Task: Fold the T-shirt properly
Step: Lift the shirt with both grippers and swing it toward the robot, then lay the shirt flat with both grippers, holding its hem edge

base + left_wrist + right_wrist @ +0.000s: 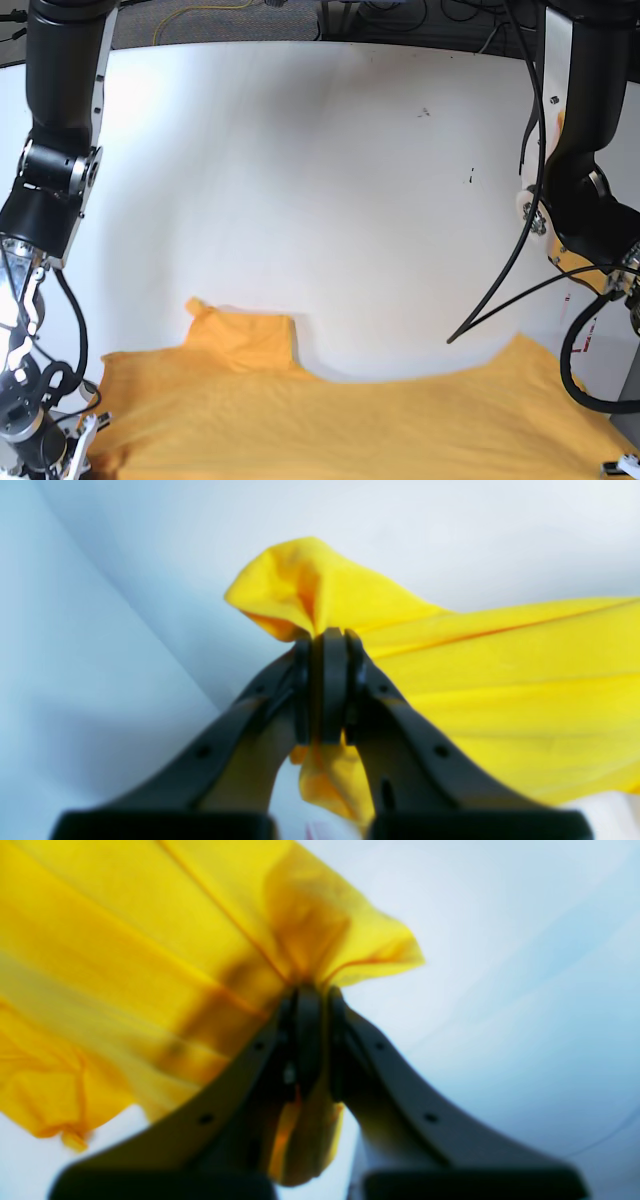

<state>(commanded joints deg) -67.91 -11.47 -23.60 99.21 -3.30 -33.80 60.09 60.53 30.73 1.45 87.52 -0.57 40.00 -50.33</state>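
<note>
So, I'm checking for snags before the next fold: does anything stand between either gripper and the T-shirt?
Nothing visible does: the left gripper and right gripper are each closed on the T-shirt, its fabric pinched between their fingers.

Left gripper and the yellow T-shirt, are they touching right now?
Touching. The left wrist view shows it: the left gripper has the T-shirt pinched between its dark fingers, with cloth sticking out past them.
</note>
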